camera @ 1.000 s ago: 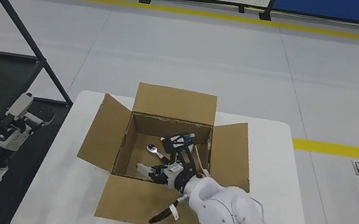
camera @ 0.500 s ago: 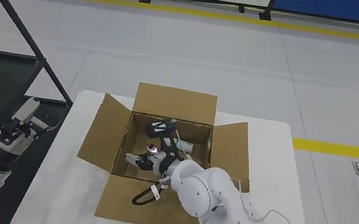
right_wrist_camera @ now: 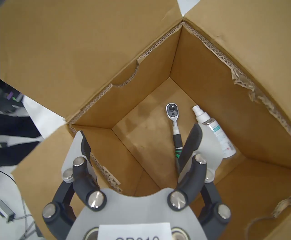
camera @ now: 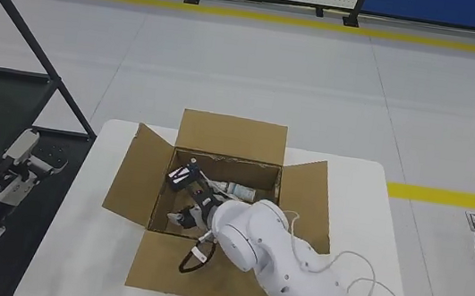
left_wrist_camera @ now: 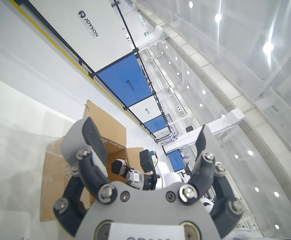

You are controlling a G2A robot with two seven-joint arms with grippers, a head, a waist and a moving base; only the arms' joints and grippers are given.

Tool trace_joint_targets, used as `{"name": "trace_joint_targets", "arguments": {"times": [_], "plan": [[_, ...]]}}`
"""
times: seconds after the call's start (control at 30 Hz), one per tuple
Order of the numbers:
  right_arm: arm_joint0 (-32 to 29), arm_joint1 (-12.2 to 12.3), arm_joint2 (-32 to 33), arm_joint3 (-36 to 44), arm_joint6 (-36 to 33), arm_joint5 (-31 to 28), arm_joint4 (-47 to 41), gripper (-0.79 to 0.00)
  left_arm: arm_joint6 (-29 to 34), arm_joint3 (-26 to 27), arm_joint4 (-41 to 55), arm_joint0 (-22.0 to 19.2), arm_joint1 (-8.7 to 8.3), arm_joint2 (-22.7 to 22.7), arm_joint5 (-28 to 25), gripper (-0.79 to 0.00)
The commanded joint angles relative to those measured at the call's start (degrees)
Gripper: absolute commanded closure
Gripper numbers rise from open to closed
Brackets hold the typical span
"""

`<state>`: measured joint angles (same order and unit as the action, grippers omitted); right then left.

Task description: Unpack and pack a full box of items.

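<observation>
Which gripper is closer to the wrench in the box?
Right. The right gripper hangs over the open box, above the wrench; the left gripper is beside the table, outside the box.

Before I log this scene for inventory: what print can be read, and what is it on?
White panel: a brand name with logo, clear; I don't repeat brands.
Blue panel: logo too small to read.
Bottle label: too small to read.
Left hand tag: cut off.
Right hand tag: cut off.
Box side: faint marks, blurred.
</observation>
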<state>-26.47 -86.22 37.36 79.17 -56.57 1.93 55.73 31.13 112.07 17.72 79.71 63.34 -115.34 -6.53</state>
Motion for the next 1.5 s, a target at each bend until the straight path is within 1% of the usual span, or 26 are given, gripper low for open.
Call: {"name": "trace_joint_targets", "arguments": {"times": [0.0,0.13,0.27,0.37,0.67,0.7,0.8,0.97,1.1,1.13,1.2,1.27,1.33,1.37,1.47], "plan": [[3.2,-0.8,-0.8,-4.6,-2.4,-2.4,-1.1,-0.785,-0.3,-0.1,0.9,0.9,0.01,-1.2,-0.3,-0.785],[8.3,-3.0,-2.7,-13.4,-5.2,-5.3,-4.0,-0.785,-0.8,-0.5,2.3,2.6,0.02,-3.3,-0.6,-0.785],[11.5,-5.5,-5.0,-21.4,-4.5,-5.7,-6.0,-0.785,-1.0,-0.6,3.4,3.5,-0.02,-4.4,-0.6,-0.785],[12.9,-7.1,-6.5,-26.0,-4.7,-5.9,-7.1,-0.785,-1.1,-0.3,3.3,3.8,-0.07,-4.5,-0.3,-0.785],[12.7,-7.1,-6.4,-25.9,-4.2,-5.7,-7.0,-0.785,-1.0,-0.2,3.2,3.9,-0.09,-4.5,-0.1,-0.785],[12.1,-7.0,-6.4,-25.7,-2.7,-5.3,-6.2,-0.785,-1.0,-0.2,3.2,3.9,-0.09,-4.5,-0.1,-0.785],[11.7,-7.4,-7.1,-26.8,-2.4,-4.7,-4.1,-0.785,-1.0,-0.2,3.2,3.9,-0.09,-4.5,-0.1,-0.785],[12.2,-8.6,-8.5,-31.8,-0.7,-6.7,-1.9,-0.785,-1.0,-0.2,3.2,3.9,-0.09,-4.5,-0.1,-0.785],[13.1,-9.9,-9.0,-35.9,1.0,-9.2,-2.1,-0.785,-1.0,-0.2,3.2,3.9,-0.09,-4.5,-0.1,-0.785],[13.4,-10.2,-9.2,-37.0,1.2,-9.4,-2.1,-0.739,-1.0,-0.2,3.2,3.9,-0.09,-4.5,-0.1,-0.785],[13.8,-10.9,-9.5,-39.1,1.7,-10.0,-2.1,-0.520,-1.0,-0.2,3.2,3.9,-0.09,-4.5,-0.1,-0.785],[14.2,-11.7,-9.8,-40.9,2.0,-10.6,-2.2,-0.391,-1.0,-0.2,3.2,3.9,-0.09,-4.5,-0.1,-0.785],[14.5,-12.5,-10.2,-42.6,2.0,-11.0,-2.2,-0.388,-1.0,-0.2,3.2,3.9,-0.09,-4.5,-0.1,-0.785],[14.7,-12.8,-10.3,-43.4,2.0,-11.2,-2.2,-0.369,-1.0,-0.2,3.2,3.9,-0.09,-4.5,-0.1,-0.785],[15.2,-13.8,-10.6,-45.7,2.7,-11.8,-2.3,-0.357,-1.0,-0.2,3.2,3.9,-0.09,-4.5,-0.1,-0.785]]}}
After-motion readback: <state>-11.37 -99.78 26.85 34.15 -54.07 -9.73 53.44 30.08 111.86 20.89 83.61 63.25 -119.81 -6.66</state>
